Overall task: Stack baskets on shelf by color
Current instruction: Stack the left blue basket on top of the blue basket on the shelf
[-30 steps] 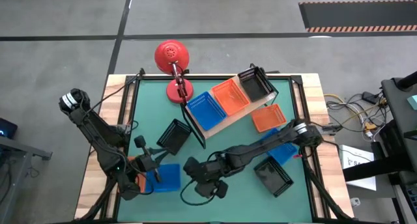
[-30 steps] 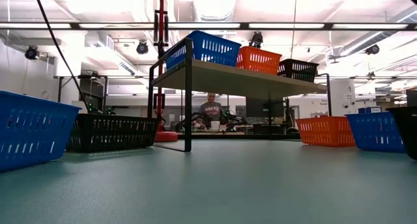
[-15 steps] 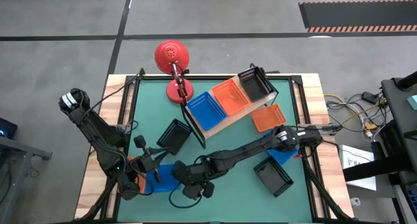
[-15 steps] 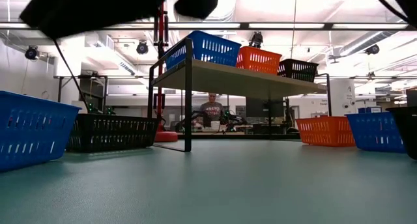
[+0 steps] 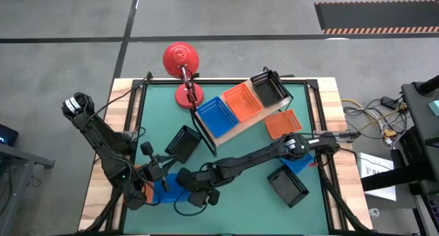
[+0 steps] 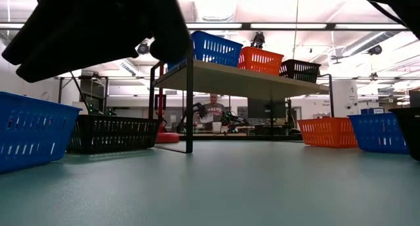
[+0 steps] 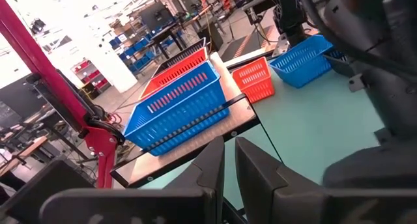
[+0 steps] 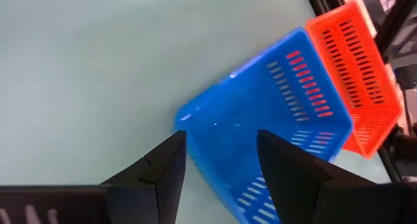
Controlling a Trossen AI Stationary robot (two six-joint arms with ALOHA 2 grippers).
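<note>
The left gripper (image 5: 159, 169) sits near the table's front-left corner with its fingers pressed together on nothing, just beside a red-orange basket (image 5: 142, 175) and a blue basket (image 5: 173, 186) on the green mat (image 5: 247, 195). The right gripper (image 5: 186, 193) reaches across the mat from the right and hovers over that blue basket (image 8: 260, 126), its fingers about half open with nothing between them; the right arm lies along the front of the table between the shelf and the near edge. Behind the left gripper a black basket (image 5: 183, 143) lies on the mat, close to the shelf (image 5: 264, 112) and to the base of a round red lamp (image 5: 180, 57). The shelf is a light wooden board on a thin black wire frame, set diagonally; on it stand three mesh baskets in a row: blue (image 5: 217, 115), red-orange (image 5: 242, 101) and black (image 5: 269, 88). To the right of the shelf, a second red-orange basket (image 5: 282, 123) rests on the mat, with another blue basket (image 5: 296, 162) partly hidden under the right arm and another black basket (image 5: 287, 185) nearer the front. All baskets are shallow, rectangular and slotted plastic.
</note>
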